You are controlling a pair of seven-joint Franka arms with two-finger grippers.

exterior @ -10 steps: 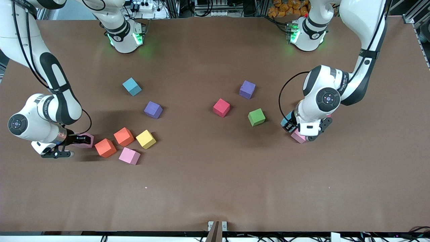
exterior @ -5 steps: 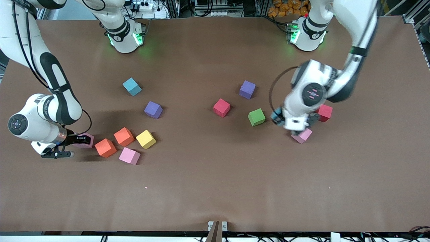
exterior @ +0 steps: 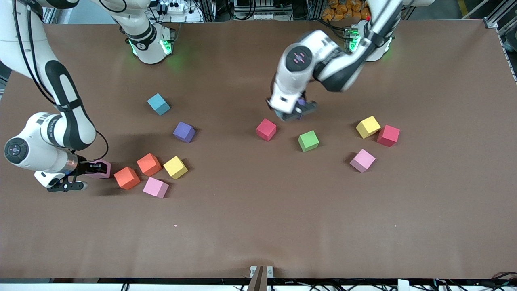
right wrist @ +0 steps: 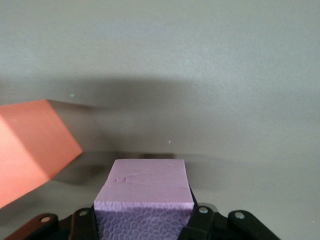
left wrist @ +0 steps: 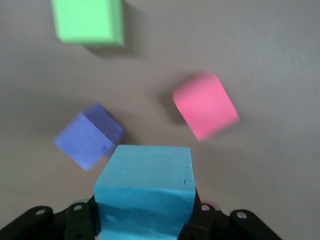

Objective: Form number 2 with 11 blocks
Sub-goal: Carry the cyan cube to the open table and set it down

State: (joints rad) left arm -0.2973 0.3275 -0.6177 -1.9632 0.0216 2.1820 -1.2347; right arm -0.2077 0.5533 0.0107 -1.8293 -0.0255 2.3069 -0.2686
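My left gripper [exterior: 291, 114] hangs over a purple block [exterior: 299, 103], shut on a blue block [left wrist: 145, 185]. The left wrist view shows the purple block [left wrist: 90, 142], a red block [left wrist: 206, 105] and a green block [left wrist: 89, 21] below. My right gripper [exterior: 87, 169] is low at the right arm's end, shut on a pink block [exterior: 99, 169] beside an orange block [exterior: 127, 178]. The right wrist view shows that pink block [right wrist: 145, 192] between the jaws and the orange block [right wrist: 32, 147] close by. The blocks lie scattered; no number 2 shows.
Near the right gripper lie another orange block [exterior: 149, 164], a yellow one [exterior: 175, 167] and a pink one [exterior: 155, 187]. Farther back sit a blue [exterior: 158, 104] and a purple block [exterior: 184, 131]. Red [exterior: 266, 129], green [exterior: 308, 141], yellow [exterior: 368, 126], red [exterior: 388, 135] and pink [exterior: 362, 160] blocks lie toward the left arm's end.
The left arm has swung the blue block from above the pink block at its end toward the table's middle, uncovering a yellow and a red block. The right arm has stayed put.
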